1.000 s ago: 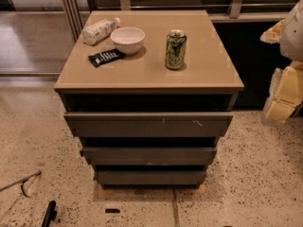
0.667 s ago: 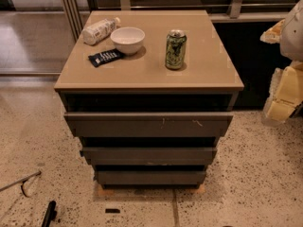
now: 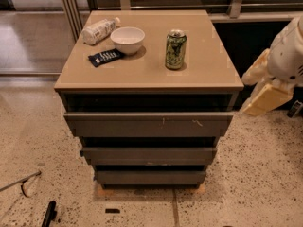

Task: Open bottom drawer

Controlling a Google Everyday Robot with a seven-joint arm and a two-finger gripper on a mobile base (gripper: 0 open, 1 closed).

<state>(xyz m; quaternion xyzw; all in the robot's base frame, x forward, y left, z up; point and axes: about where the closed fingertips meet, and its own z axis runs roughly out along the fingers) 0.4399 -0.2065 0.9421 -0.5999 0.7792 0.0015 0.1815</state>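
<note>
One gripper point(image 3: 262, 86) is in view, pale cream below the white arm, hanging in the air at the right edge of the scene, touching nothing; whether it is spread or closed I cannot tell. Nearest to it, just to its left in the view, is the right edge of the tan cabinet top point(image 3: 213, 74). Farther left on that top stand a green drink can point(image 3: 175, 49), a white bowl point(image 3: 127, 40), a dark snack packet point(image 3: 106, 57) and a plastic bottle lying on its side point(image 3: 98, 30). The bottom drawer point(image 3: 150, 177) sits well below and to the left of the gripper, close to the speckled floor point(image 3: 255, 174). It is the narrowest of three stepped grey-brown fronts, under the mid-width front point(image 3: 149, 154) and the wide front with white scratches point(image 3: 149, 124). It looks closed or nearly so, and the reach appears just begun. To do it well, I judge the gripper should drop low and swing in front of the cabinet, staying clear of the two fronts that jut out above. With no handle, the likely grip is the top lip of the lowest front, in the dark gap beneath the middle one. The pull should then run straight outward and level, since a skewed pull could jam the drawer.
</note>
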